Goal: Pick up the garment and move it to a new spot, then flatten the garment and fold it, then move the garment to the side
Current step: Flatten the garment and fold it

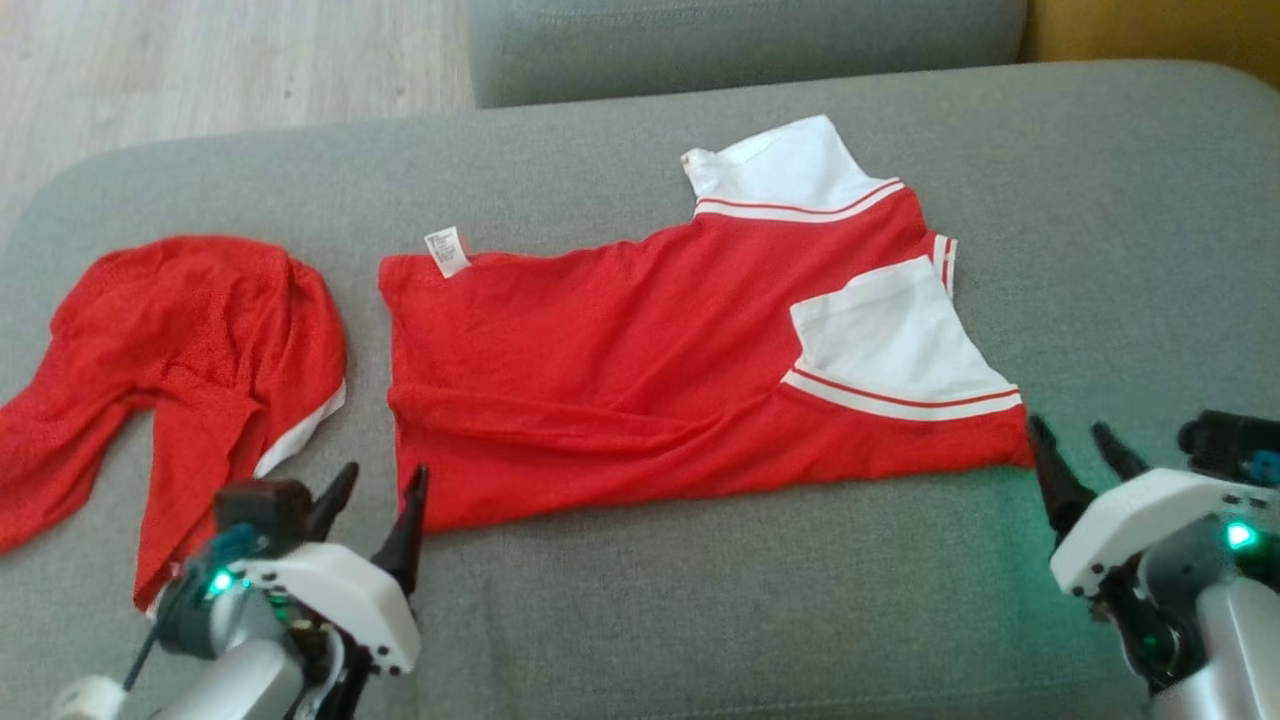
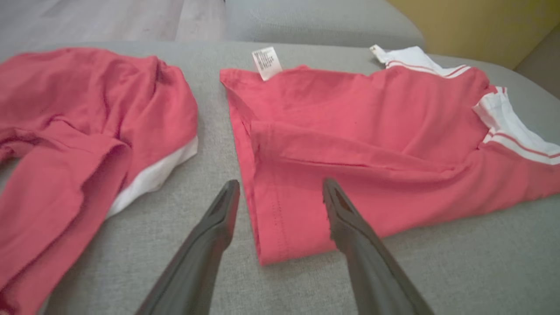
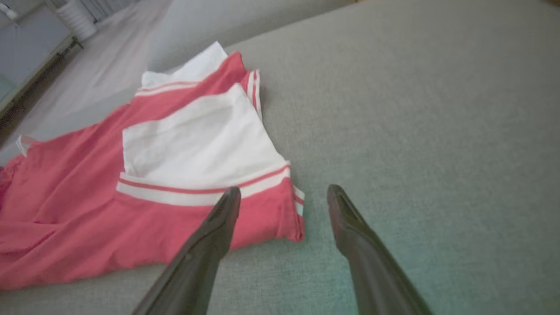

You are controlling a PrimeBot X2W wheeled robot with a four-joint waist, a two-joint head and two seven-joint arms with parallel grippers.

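**Both grippers open at the near corners of the red shirt**

You have the red jersey shirt with white sleeves and red-striped white trim (image 1: 640, 380) lying spread across the middle of the grey fabric sofa cushion (image 1: 700, 600), sleeves toward your right, hem toward your left; a small white care label (image 1: 447, 250) sticks out at its far left corner; one white sleeve lies folded on top of the red body, the other juts out at the far edge

Your left gripper (image 1: 385, 475) has its fingers spread apart and grips nothing; in the left wrist view it (image 2: 280, 183) straddles the near hem corner, one finger over bare cushion, the other over red cloth; you cannot tell from the pictures whether it touches the fabric

Your right gripper (image 1: 1068, 432) is likewise spread wide and empty, just beside the shirt's near right corner; in the right wrist view it (image 3: 283, 190) has one finger across the red edge below the white sleeve, the other over bare cushion

A second, crumpled red garment with a white edge (image 1: 200, 340) lies apart at the cushion's left end; pale wooden floor (image 1: 200, 60) shows beyond the sofa
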